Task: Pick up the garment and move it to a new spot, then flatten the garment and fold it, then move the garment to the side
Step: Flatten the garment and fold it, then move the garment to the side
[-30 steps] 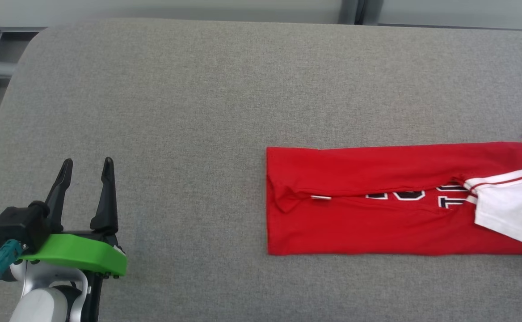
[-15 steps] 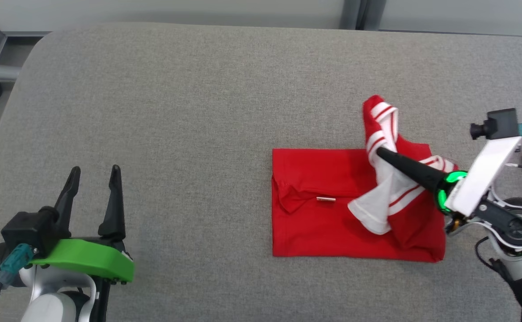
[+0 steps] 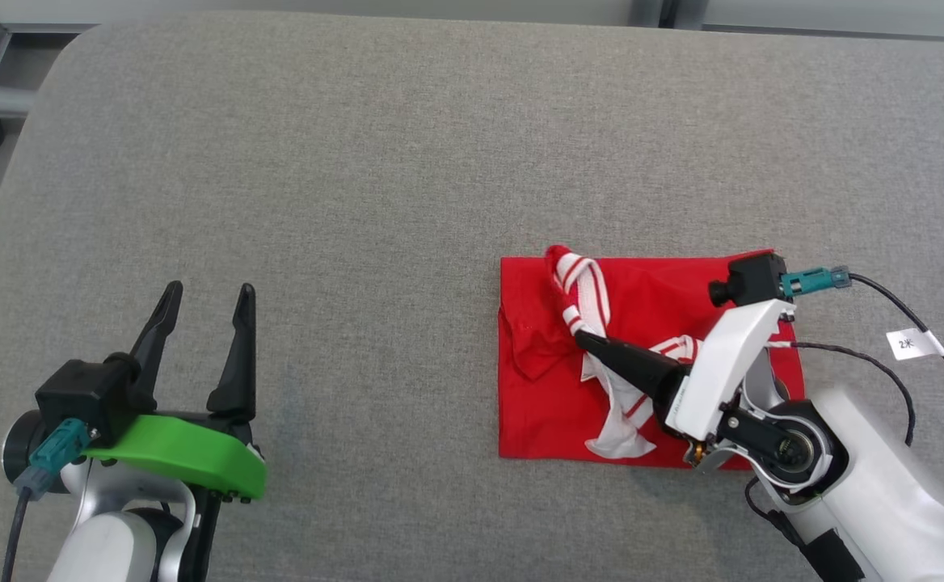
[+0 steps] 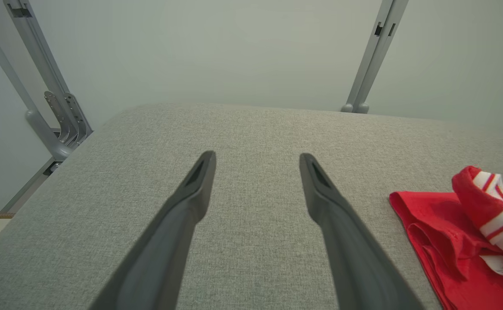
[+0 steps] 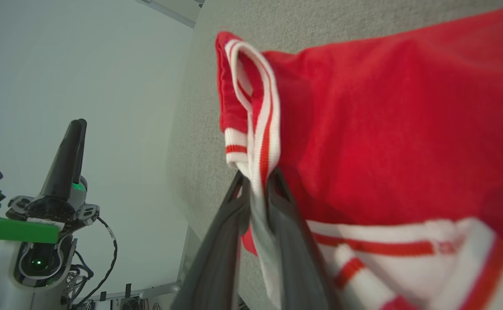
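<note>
Holding the fold is the job right now, and it turns on where the pinched end sits over the stack. My right fingers [image 3: 595,347] are pressed together on the white-and-red striped trim [image 3: 583,284] of the garment [image 3: 650,299]. In the right wrist view the pale cloth runs straight down between the right fingers [image 5: 228,228], so I read that as a firm pinch rather than a brush.

The garment lies right of centre on the grey table [image 3: 359,162], already doubled into a squat red rectangle whose long axis runs left to right across my view. The right fingers reach in from its right end and point toward my left, so the carried trim hangs just above the rectangle's left edge, with loose white cloth trailing back along the arm.

My left fingers [image 3: 239,347] are spread wide and hold nothing. They hover over bare table well apart from the garment, which shows off to their right in the left wrist view [image 4: 432,219].

The right arm is clearly the nearer one. I judge the next call is laying the trim flat inside that left edge, because letting go from this height could leave it bunched.
</note>
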